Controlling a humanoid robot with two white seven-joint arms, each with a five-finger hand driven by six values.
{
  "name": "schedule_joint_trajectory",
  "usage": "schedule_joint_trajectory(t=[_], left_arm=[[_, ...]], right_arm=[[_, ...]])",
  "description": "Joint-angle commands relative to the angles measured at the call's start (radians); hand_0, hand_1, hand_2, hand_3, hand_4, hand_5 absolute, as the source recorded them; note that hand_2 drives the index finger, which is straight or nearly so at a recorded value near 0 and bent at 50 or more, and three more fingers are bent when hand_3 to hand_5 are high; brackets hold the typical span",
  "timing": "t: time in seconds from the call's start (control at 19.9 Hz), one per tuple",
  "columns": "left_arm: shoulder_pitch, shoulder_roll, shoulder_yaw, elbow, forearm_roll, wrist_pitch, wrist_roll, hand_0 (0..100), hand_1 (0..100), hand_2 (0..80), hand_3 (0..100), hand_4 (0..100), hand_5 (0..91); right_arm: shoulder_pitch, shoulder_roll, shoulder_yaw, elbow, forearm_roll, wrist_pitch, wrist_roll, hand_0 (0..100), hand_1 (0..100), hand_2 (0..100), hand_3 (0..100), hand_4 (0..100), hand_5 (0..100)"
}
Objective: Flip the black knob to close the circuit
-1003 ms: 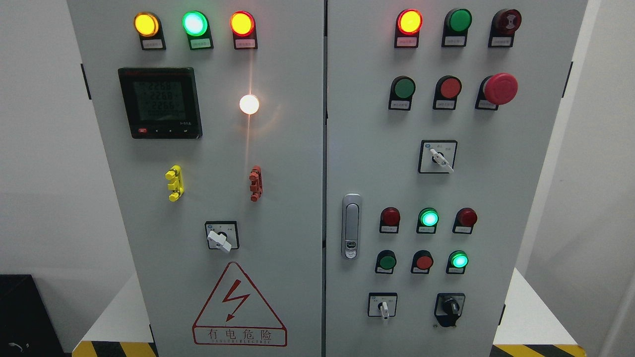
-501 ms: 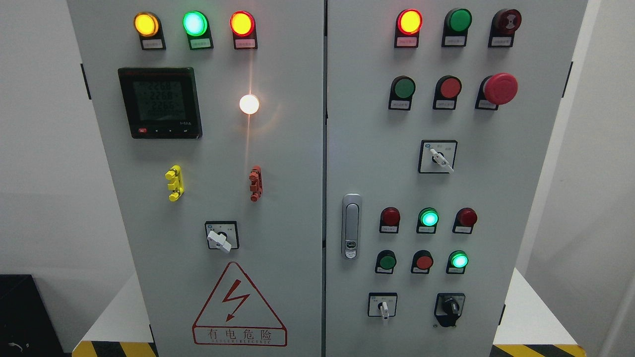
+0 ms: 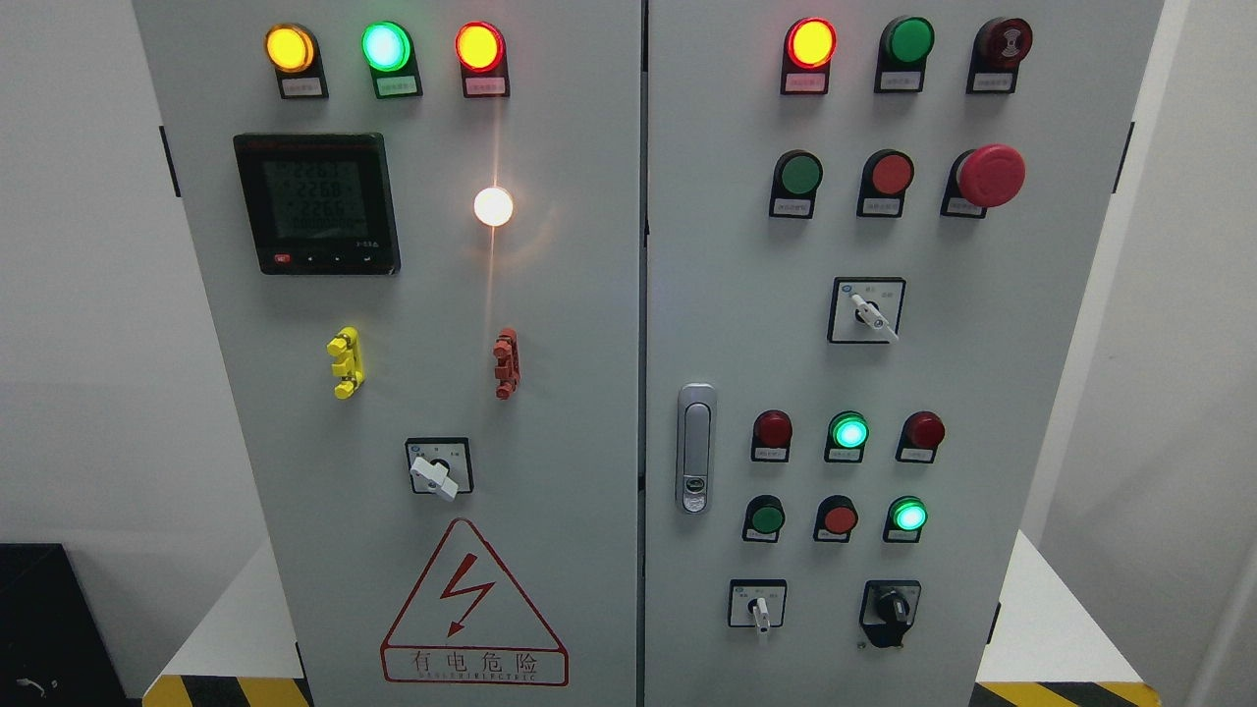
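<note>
A grey electrical cabinet point(image 3: 589, 393) with two doors fills the head view. The black rotary knob point(image 3: 892, 609) sits at the lower right of the right door, on a black plate. Its grip stands roughly upright. Left of it is a white-handled selector switch point(image 3: 758, 607). Neither of my hands nor either arm shows in the view.
The right door carries a red mushroom stop button point(image 3: 990, 175), lit green lamps point(image 3: 849, 432), a selector point(image 3: 866, 310) and a metal door latch point(image 3: 695, 448). The left door has a meter point(image 3: 316, 203), a white selector point(image 3: 438, 468) and a hazard triangle point(image 3: 473, 609). White walls stand at both sides.
</note>
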Motion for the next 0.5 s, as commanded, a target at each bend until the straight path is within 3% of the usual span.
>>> schedule_joint_trajectory(t=[0.0,0.15,0.45], left_arm=[[0.000,0.000,-0.001,-0.001,0.000,-0.001,-0.001,12,56,0.0,0,0,0.0],[0.000,0.000,0.000,0.001,0.000,-0.001,-0.001,12,56,0.0,0,0,0.0],[0.000,0.000,-0.001,0.001,0.000,-0.001,-0.001,12,56,0.0,0,0,0.0]], right_arm=[[0.000,0.003,-0.009,-0.193,0.194,0.000,-0.023,0,0,44,54,45,29],[0.004,0.009,-0.011,-0.273,0.273,0.001,-0.039,0,0,52,66,53,37],[0.005,0.010,-0.012,-0.391,0.363,0.021,-0.040,0,0,62,77,64,53]])
